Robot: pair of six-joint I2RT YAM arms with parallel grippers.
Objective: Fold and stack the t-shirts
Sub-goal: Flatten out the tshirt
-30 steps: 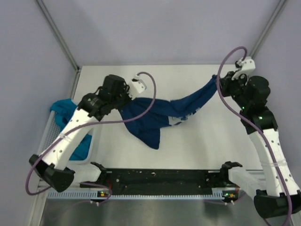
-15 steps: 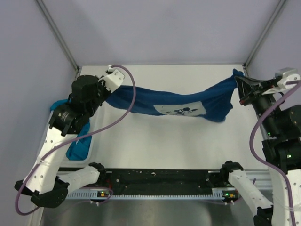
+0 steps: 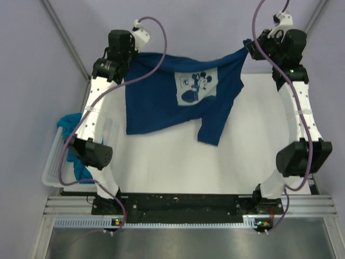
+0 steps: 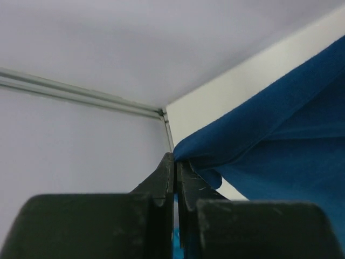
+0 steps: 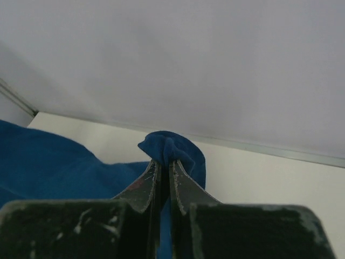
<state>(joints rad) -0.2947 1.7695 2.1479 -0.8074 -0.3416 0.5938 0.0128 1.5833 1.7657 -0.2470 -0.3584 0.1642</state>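
Note:
The dark navy t-shirt (image 3: 161, 91) with a pale cartoon print (image 3: 195, 86) hangs spread out high above the white table, held by its top edge at both ends. My left gripper (image 3: 135, 52) is shut on the shirt's left upper corner (image 4: 186, 154). My right gripper (image 3: 249, 46) is shut on its right upper corner, where cloth (image 5: 170, 145) bunches out between the jaws. One lower part (image 3: 213, 132) droops down at the middle right. A teal t-shirt (image 3: 73, 127) lies bunched in the white basket at the left.
The white lattice basket (image 3: 51, 162) stands at the table's left edge. Purple cables loop off both arms. A black rail (image 3: 183, 208) with the arm bases runs along the near edge. Pale walls and metal frame posts close in the back and sides.
Both arms have risen and reached to the back, lifting the navy t-shirt from a low sagging band into a hanging sheet with its print facing the camera.

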